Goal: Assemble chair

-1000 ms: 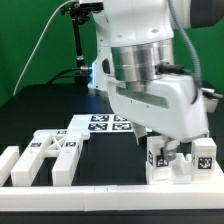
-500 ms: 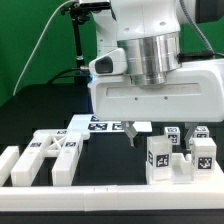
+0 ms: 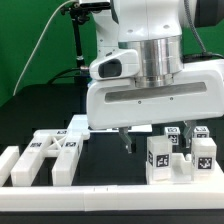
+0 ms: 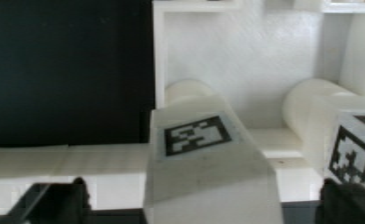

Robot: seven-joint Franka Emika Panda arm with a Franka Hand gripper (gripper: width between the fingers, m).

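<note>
Hand [image 4: 200, 203] spread, seemingly astride chair piece [image 4: 207, 165]

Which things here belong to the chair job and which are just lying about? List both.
For the job:
- tagged chair pieces, exterior view's left
- tagged chair blocks, exterior view's right
- gripper, open

Just there:
- low border rail
- black stand behind
- black table

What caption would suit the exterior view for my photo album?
Open gripper of the robot arm poised at upright tagged white chair pieces, more chair pieces lying at the exterior view's left.
</note>
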